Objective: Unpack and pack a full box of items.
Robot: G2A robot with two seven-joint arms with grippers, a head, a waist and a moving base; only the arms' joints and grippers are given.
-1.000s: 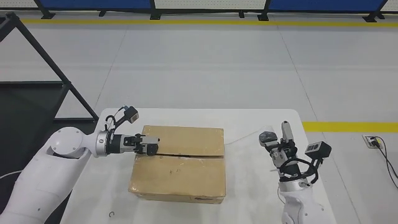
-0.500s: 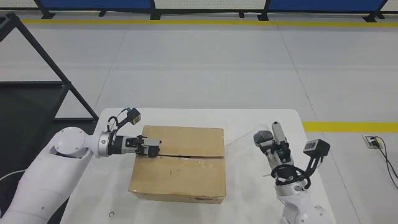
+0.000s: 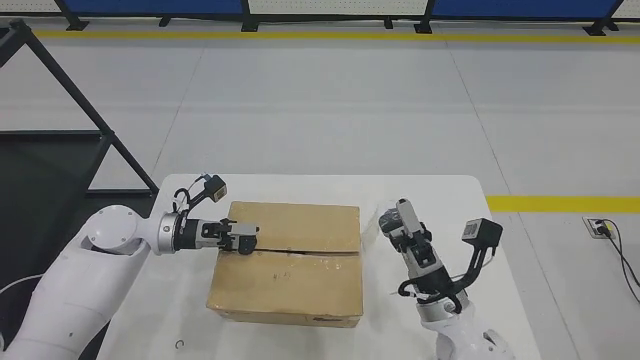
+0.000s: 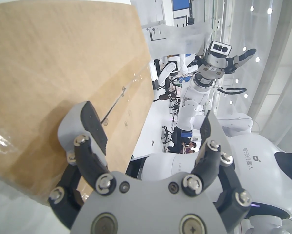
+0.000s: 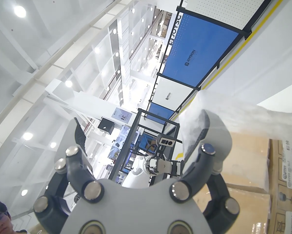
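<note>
Presently, tape-stripping: carry the loose tape [image 5: 246,122] clinging to one finger, draw it high beside the box, brace the box [image 3: 290,270].
Right pincer [image 5: 141,120]: spread wide, clasping nothing, tape clinging to one finger [image 5: 204,132], raised beside the box. Left pincer [image 4: 148,115]: spread wide, empty, one finger [image 4: 92,120] over the lid's seam end. Box: flaps shut, middle of table [image 3: 460,198].

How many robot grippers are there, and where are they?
2. The left gripper is at the left end of the cardboard box, by its seam. The right gripper is raised near the box's right end, with clear tape against one finger.
</note>
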